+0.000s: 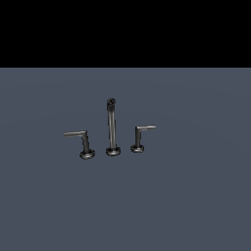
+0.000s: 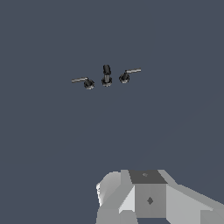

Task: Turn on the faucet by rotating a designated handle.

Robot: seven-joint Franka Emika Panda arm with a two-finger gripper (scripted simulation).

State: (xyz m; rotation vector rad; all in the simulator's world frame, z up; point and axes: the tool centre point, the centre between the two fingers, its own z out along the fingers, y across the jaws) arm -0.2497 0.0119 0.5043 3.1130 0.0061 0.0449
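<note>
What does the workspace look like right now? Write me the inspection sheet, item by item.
Surface: flat grey-blue floor, plain, no marks.
Faucet: tall thin spout upright on a round base, standing between two lever handles.
Handle: L-shaped lever on the exterior view's left, its thin arm pointing away from the spout; untouched.
Other handle: mirror-image lever on the exterior view's right, its shorter arm also pointing away from the spout.
Clutter: nothing seen.
Gripper: only the grey body of the gripper shows in the wrist view, well away from the faucet; fingers out of frame, so open or shut cannot be told.
Cables: nothing seen.
Surroundings: black band above the floor in the exterior view; nothing else.
</note>
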